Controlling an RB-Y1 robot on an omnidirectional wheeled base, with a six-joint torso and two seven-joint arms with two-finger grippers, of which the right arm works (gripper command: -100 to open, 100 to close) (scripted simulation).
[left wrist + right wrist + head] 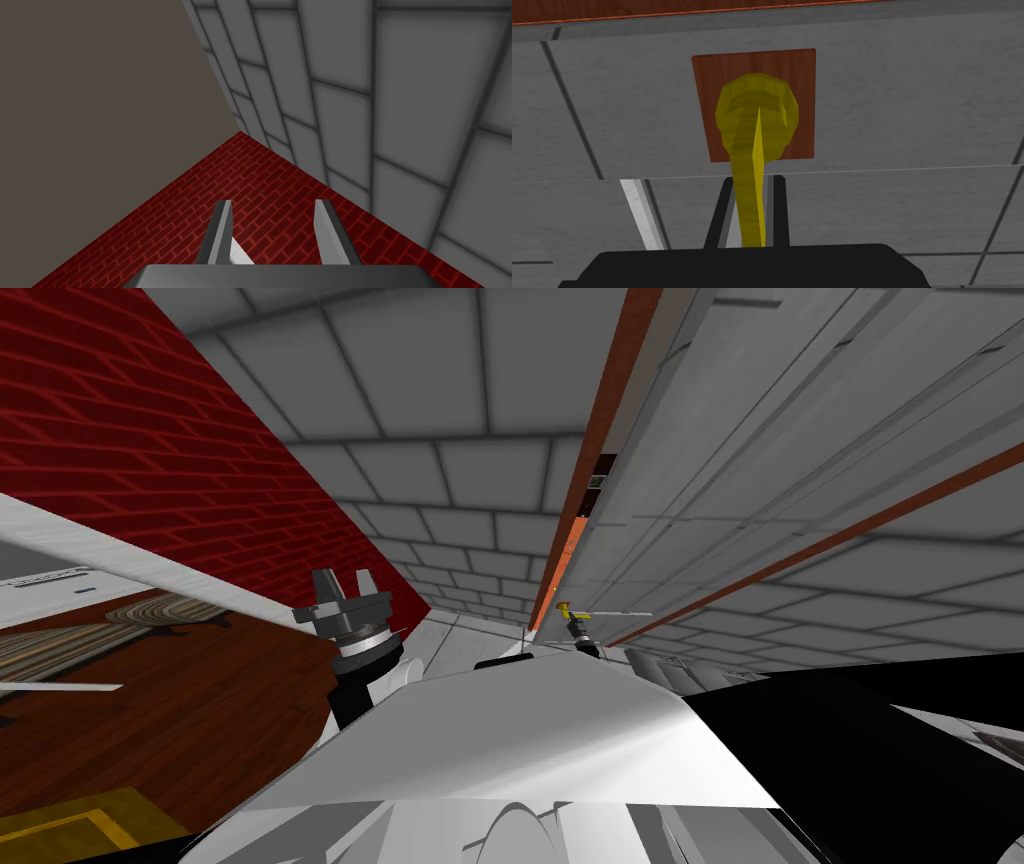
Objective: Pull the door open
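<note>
A yellow lever handle (751, 175) on a square brown plate (704, 100) sticks out of the grey panelled door (892, 110). My right gripper (751, 215) is shut on the handle's lever, its two fingers pressing its sides. In the head view the same handle (566, 610) and right gripper (577, 630) show small, at the door (760, 458) beside its brown frame (600, 418). The door's edge stands a little off the frame. My left gripper (343, 585) is raised to the left, open and holding nothing; its fingers (220, 232) stand apart.
A red brick wall (150, 458) runs along the left, and a grey tiled wall (460, 468) lies ahead. Dark wooden floor (200, 688) with a striped rug (150, 610) is at the lower left. A black area (880, 728) lies at the lower right.
</note>
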